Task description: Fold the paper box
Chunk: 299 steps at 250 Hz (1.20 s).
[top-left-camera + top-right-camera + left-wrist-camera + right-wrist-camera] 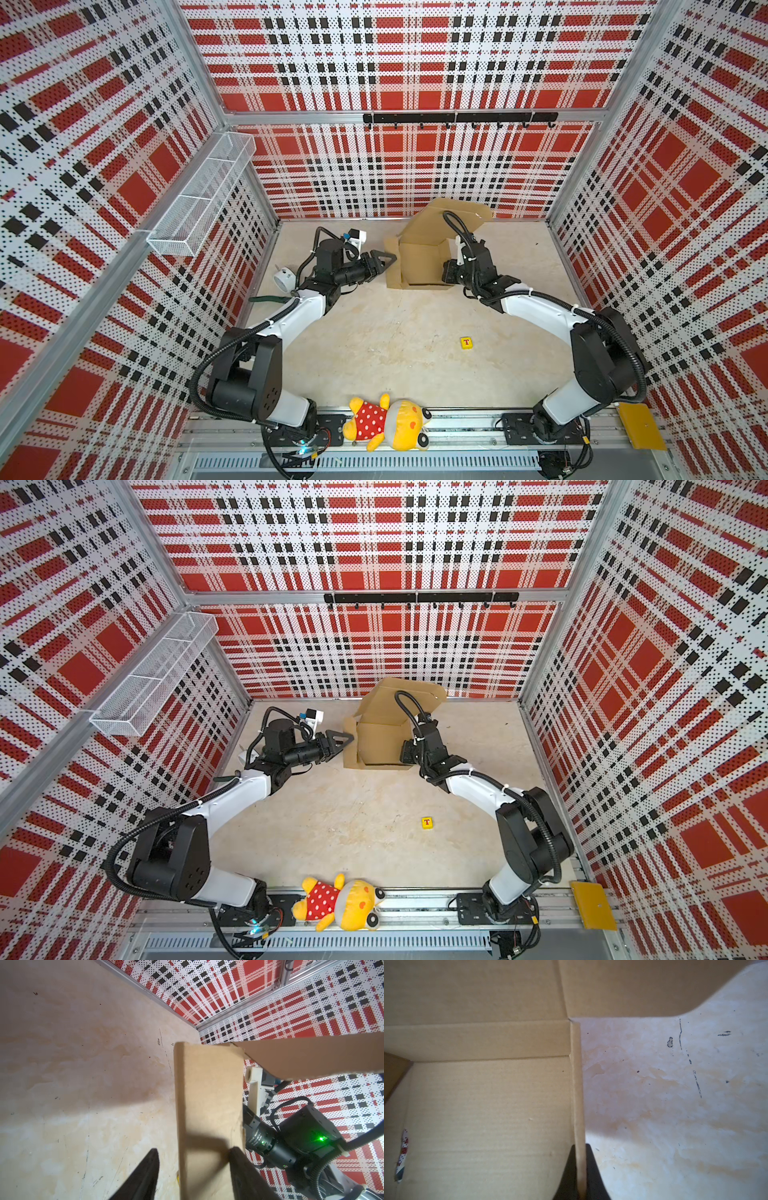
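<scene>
In both top views the paper box (419,266) (380,746) — brown corrugated card, walls half-raised — sits at the back of the table (374,332). The left wrist view shows the left gripper (193,1153) spread open astride a flat flap; the right wrist view, the right gripper (580,1146) clamped on a thin upright wall.

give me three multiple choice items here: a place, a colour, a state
1. The small yellow square tile with a red T lies: A) inside the brown cardboard box B) on the beige table, apart from it C) in the wire basket
2. The yellow plush toy wears: A) blue B) green C) red with white dots
3. The right gripper is: A) shut on a box wall B) open C) holding the toy
1B, bare tabletop surrounds it; 2C, dots show; 3A, fingers pinch the wall's edge.
</scene>
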Available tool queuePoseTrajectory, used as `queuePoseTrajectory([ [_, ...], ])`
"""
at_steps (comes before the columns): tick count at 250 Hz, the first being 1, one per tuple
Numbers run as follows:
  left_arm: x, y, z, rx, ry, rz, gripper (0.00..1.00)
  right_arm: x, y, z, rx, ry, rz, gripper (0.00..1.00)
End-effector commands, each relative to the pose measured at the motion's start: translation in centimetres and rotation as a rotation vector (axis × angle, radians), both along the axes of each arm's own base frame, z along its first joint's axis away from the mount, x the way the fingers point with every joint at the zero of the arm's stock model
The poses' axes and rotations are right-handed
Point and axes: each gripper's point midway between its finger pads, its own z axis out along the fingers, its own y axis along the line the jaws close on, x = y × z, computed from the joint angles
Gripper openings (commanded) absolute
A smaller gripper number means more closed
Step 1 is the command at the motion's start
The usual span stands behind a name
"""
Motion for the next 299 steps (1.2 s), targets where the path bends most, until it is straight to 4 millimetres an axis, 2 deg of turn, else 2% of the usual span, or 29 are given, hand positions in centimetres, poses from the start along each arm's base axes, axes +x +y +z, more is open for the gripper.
queuePoseTrajectory([
  [1,0.3,-0.3,-0.1,0.017,-0.001,0.003,0.55,1.0,0.2,1.4,-0.014,-0.045,-0.027,0.0],
  [46,0.1,-0.7,-0.3,0.024,-0.001,-0.007,0.55,0.9,0.2,1.3,-0.103,-0.042,-0.075,0.0],
  [95,-0.1,-1.0,-0.1,0.024,-0.002,-0.016,0.55,0.9,-0.4,0.8,-0.129,-0.02,-0.122,0.0],
  [129,0.0,-1.0,-0.6,0.036,0.011,-0.005,0.54,0.8,-0.4,0.6,-0.143,-0.01,-0.133,0.0],
  [218,-0.1,-1.1,-0.2,0.032,0.004,-0.016,0.53,0.8,-0.8,0.2,-0.191,0.005,-0.143,0.0],
  [276,0.1,-0.8,-1.7,0.075,0.014,-0.001,0.49,0.7,0.7,0.4,-0.201,0.003,-0.127,0.0],
  [299,0.3,-0.5,-2.5,0.097,0.036,0.022,0.42,0.7,1.2,0.4,-0.202,0.002,-0.12,0.0],
])
